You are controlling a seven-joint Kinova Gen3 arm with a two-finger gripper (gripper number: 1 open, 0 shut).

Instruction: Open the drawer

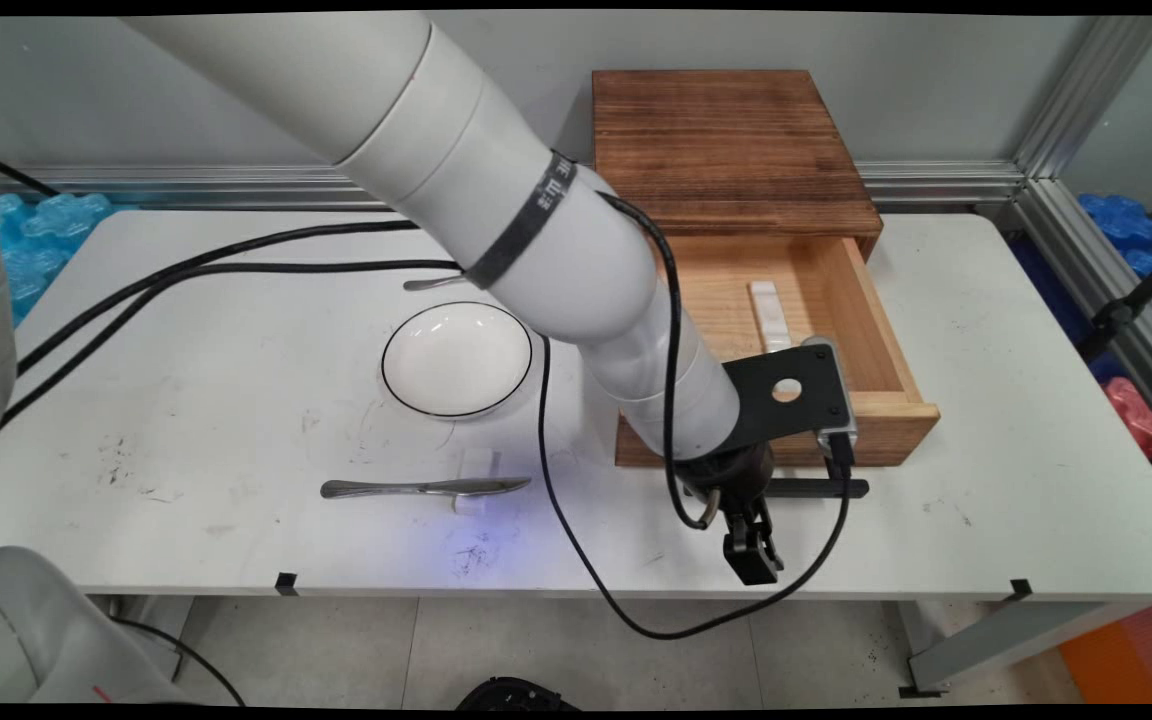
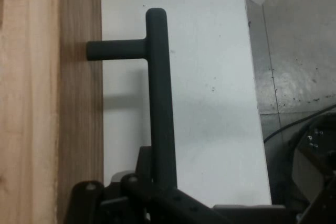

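Fingers of the black gripper [image 1: 754, 560] cannot be made out well enough to tell whether they are spread or pinching; in the hand view its linkage [image 2: 157, 198] rises around the lower end of the drawer's black handle [image 2: 159, 98], and that is as much as shows. The handle [image 1: 816, 488] is a bar held off the drawer front [image 2: 79, 103] by a short post, with white table [image 1: 986, 500] beneath it. Behind stands the pulled-out drawer [image 1: 881, 425] of a dark-topped wooden box [image 1: 726, 150], and a small white block [image 1: 768, 312] lies inside (partly hidden by the camera bracket). Well to the left, a white bowl [image 1: 456, 358] with a dark rim sits on the table; a metal knife [image 1: 424, 488] lies in front of it, resting across a small white rest [image 1: 476, 482]. Another metal utensil's handle [image 1: 431, 284] shows just behind the bowl.
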